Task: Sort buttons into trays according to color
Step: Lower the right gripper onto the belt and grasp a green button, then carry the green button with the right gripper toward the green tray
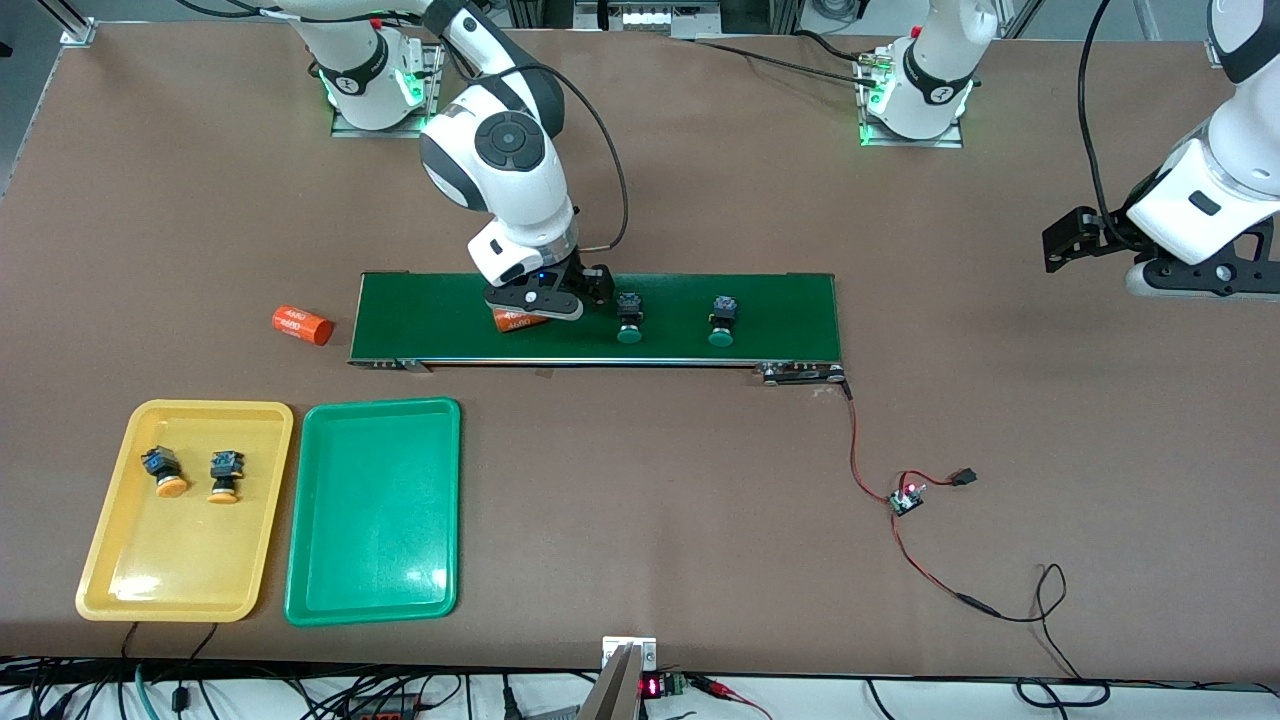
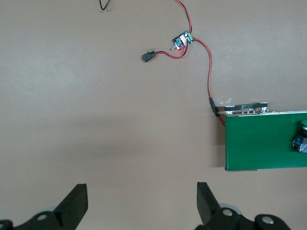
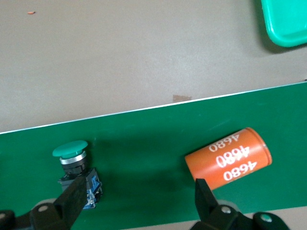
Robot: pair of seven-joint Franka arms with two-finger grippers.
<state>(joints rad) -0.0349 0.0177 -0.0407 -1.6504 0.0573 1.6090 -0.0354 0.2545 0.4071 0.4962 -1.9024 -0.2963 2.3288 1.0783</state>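
Across the brown table, seen from the high front camera, the right gripper hangs low over the dark-green conveyor belt, partly covering an orange numbered cylinder that lies on it. Two green buttons and stand on the belt toward the left arm's end, well apart from the trays. Nearer the camera, the yellow tray already holds both yellow-orange buttons and, while the green tray beside it holds none. A second orange cylinder lies on the table off the belt's end. Judging by this, the yellow half is done and the green half is in hand.

From the left wrist, the left gripper waits with fingers spread wide over bare table, holding nothing; the belt's end, a red wire and a small circuit board show, with one button cut off at the frame's edge.

From the right wrist, the right gripper's fingers stand apart and empty, straddling the gap between the nearer green button and the cylinder. The next move likely calls for centring on the button, not the cylinder, before closing. The fingertips are still clear of the belt.
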